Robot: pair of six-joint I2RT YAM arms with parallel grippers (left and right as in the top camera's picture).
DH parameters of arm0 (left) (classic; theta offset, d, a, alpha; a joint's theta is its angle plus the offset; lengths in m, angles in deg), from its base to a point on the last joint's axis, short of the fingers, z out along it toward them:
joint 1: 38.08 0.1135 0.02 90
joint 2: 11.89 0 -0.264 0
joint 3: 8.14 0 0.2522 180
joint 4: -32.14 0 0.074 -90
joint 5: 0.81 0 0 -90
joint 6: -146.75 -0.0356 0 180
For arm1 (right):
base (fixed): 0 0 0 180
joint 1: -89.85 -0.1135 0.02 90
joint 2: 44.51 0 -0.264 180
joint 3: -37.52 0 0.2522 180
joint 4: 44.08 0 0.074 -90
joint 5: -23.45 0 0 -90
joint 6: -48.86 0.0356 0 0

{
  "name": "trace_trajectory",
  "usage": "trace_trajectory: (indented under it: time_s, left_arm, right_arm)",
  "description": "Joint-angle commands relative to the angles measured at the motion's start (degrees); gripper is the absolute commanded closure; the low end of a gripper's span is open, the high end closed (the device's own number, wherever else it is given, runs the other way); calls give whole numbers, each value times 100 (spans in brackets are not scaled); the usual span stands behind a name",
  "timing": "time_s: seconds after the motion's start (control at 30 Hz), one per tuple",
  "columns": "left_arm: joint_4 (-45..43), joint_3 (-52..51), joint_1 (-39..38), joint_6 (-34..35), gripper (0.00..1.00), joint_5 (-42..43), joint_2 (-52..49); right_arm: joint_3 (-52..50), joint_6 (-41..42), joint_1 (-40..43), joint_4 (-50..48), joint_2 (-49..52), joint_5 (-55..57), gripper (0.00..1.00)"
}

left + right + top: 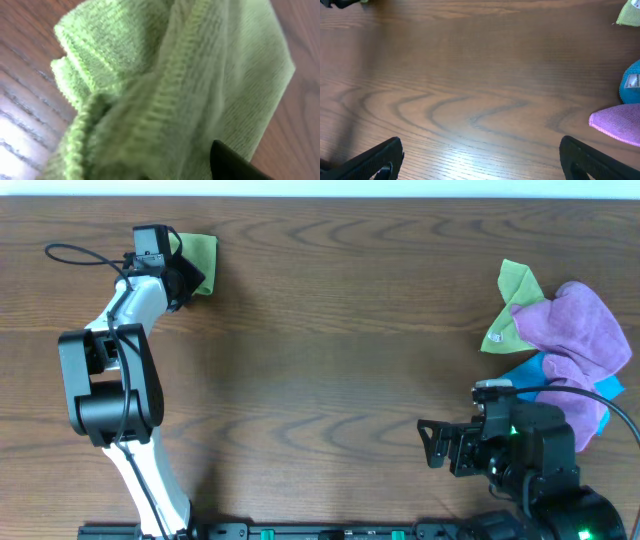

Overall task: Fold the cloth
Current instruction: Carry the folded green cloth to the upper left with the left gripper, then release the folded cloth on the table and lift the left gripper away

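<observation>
The lime-green cloth (pixel 200 250) lies bunched at the far left back of the table. My left gripper (pixel 188 277) is on its near edge. In the left wrist view the cloth (pixel 165 75) fills the frame, its folds rising up between the jaws. One dark finger (pixel 232 162) shows at the lower right and the other is hidden by cloth. The gripper is about half open and still opening. My right gripper (pixel 437 446) is open and empty near the front right, its fingers (pixel 480 162) wide apart above bare wood.
A pile of cloths lies at the right: another lime-green cloth with a white tag (pixel 512 300), a purple cloth (pixel 580 330) and a blue cloth (pixel 560 375). The purple cloth (pixel 617 122) and blue cloth (pixel 631 85) show at the right wrist view's edge.
</observation>
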Motion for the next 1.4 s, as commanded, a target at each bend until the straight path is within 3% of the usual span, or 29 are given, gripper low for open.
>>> trace_trajectory:
  time_s: [0.0,0.23,0.5,0.67,0.97,1.37]
  left_arm:
    - [94,120,35,-35,26,-35,229]
    - [415,120,149,-262,2,-74,898]
    - [988,120,195,-879,5,-352,1836]
    - [1388,120,195,-914,5,-348,2194]
    - [2385,120,114,-1705,5,168,2752]
    - [3582,120,116,-1705,5,319,3941]
  right_arm:
    - [-35,59,50,7,-15,-4,1]
    - [-35,59,50,7,-15,-4,1]
    - [-35,59,50,9,-15,-4,1]
    - [-35,59,50,7,-15,-4,1]
    - [-35,59,50,7,-15,-4,1]
    - [-37,59,50,9,-15,-4,1]
